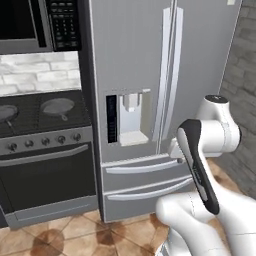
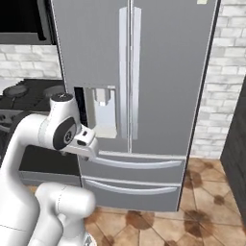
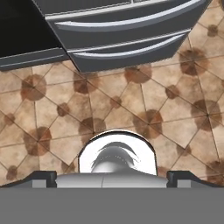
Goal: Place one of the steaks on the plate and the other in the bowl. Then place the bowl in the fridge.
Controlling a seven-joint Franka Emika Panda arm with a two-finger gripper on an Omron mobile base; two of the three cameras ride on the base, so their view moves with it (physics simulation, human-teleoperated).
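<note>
**Fridge closed, arm folded, nothing in hand**

The fridge (image 1: 150, 100) stands directly ahead, both doors and both drawers closed. Left of it sits the stove (image 1: 45, 145) with a frying pan (image 1: 56, 107) on a burner. The gripper (image 3: 111, 177) points down at the tiled floor, fingers spread wide, carrying nothing. Judging from this, every step remains.

light: even, flat, rendered, no clear source | shadows: faint, soft beneath the fridge (image 1: 150, 75) drawers | glare: none, steel doors matte | focus: slightly soft, coarse throughout | floor (image 3: 109, 100) tiles: blotchy, undistorted
</note>
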